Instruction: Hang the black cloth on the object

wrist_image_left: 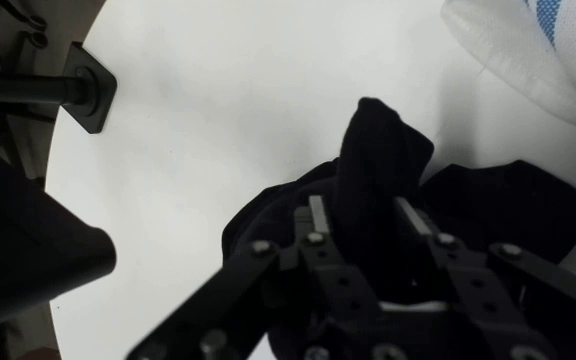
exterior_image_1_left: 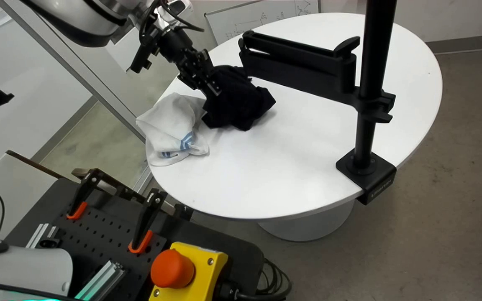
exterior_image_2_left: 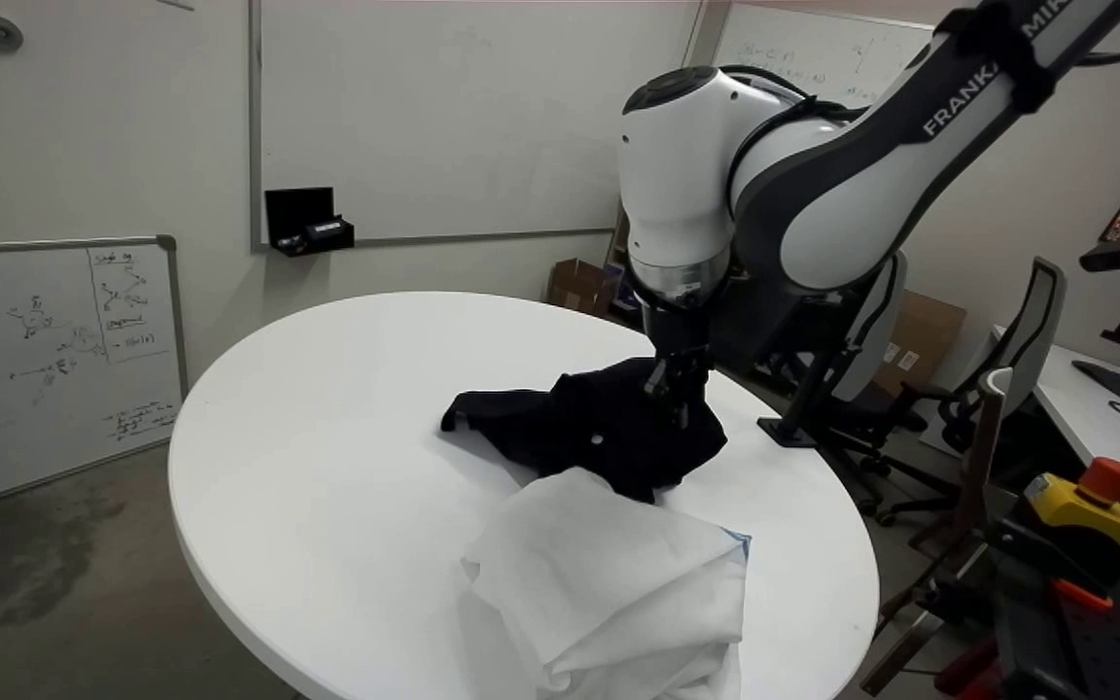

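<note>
The black cloth (exterior_image_1_left: 243,102) lies crumpled on the white table; it also shows in an exterior view (exterior_image_2_left: 560,418) and in the wrist view (wrist_image_left: 378,145). My gripper (exterior_image_1_left: 215,79) points down into the cloth, also in an exterior view (exterior_image_2_left: 674,401). In the wrist view the fingers (wrist_image_left: 360,205) stand apart, with a raised fold of cloth between them. The fingertips' lower ends are hard to make out against the cloth. A black stand with a pole (exterior_image_1_left: 370,75) and a folded side arm (exterior_image_1_left: 295,62) is fixed at the table edge. The stand's base (wrist_image_left: 88,90) shows in the wrist view.
A white cloth with blue stripes (exterior_image_1_left: 174,125) lies beside the black cloth, also in an exterior view (exterior_image_2_left: 618,583). The round white table (exterior_image_1_left: 266,179) carries both cloths. The stand's side arm (wrist_image_left: 43,245) reaches over the table. A yellow box with a red button (exterior_image_1_left: 191,271) is nearby.
</note>
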Robot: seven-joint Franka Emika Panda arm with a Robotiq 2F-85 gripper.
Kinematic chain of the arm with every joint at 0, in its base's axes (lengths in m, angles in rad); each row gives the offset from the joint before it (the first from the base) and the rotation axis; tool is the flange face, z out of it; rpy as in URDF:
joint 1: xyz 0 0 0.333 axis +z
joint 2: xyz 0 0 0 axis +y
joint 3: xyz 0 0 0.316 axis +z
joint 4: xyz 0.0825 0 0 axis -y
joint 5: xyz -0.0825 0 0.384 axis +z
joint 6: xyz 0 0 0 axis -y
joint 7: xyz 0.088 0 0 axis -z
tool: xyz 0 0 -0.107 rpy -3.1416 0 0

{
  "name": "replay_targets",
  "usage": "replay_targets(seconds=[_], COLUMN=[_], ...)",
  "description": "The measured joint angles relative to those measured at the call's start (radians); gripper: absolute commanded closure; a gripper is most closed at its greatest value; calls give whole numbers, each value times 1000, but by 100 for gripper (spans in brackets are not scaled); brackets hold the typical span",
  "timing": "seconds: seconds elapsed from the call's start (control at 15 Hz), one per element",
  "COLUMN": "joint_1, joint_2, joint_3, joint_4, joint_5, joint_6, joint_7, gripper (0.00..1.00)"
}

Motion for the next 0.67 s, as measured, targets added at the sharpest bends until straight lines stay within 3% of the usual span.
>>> replay_targets(seconds=[0.13,0.67], joint_1=[4,-1], joint_2=[7,-12], joint_3=[-4,-9], joint_4=[4,0], joint_5=[1,65], joint_6=[-1,-3], joint_7=[0,-6], gripper=[100,98])
